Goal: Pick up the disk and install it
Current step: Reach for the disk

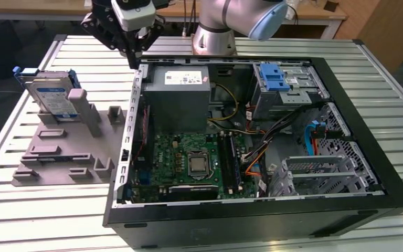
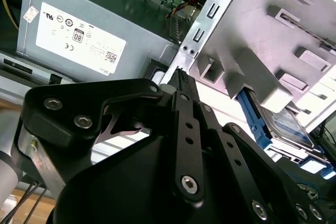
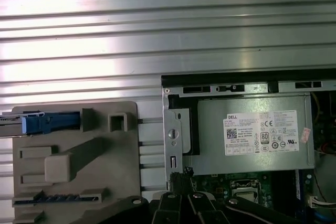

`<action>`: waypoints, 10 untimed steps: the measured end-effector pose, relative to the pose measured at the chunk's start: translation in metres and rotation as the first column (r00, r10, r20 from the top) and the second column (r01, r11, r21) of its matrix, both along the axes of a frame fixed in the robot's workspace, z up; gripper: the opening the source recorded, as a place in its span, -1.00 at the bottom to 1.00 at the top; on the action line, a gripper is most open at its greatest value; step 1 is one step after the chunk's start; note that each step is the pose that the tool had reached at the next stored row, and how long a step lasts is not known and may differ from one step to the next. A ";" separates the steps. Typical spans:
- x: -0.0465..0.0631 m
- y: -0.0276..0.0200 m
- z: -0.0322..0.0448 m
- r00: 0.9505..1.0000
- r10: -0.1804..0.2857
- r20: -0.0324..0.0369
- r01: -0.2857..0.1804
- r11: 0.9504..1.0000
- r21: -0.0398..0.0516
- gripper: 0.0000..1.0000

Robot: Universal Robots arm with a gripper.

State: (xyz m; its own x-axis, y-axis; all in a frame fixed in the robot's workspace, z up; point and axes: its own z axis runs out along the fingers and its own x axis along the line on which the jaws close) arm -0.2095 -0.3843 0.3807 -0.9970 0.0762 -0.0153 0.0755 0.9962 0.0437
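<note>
– Over a corner of the computer case [image 1: 257,223], your hand [image 1: 133,55] hangs, fingers [image 2: 184,108] together, empty.
– And the disk [image 1: 51,95]?
– Upright in the grey holder [image 1: 69,157] beside the case, untouched. Pick-up isn't begun; it likely needs fingers spread and your hand over it.

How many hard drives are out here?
1. The disk stands on edge in the grey stand, at the exterior view's left of the computer case. More could be hidden inside its drive cages.
</note>
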 end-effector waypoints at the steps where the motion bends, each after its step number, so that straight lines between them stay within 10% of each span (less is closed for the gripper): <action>1: -0.001 0.0002 -0.0001 1.000 0.000 0.000 0.000 1.000 0.000 -0.79; 10: -0.015 0.0042 -0.0010 1.000 0.000 0.000 0.000 1.000 0.000 -0.79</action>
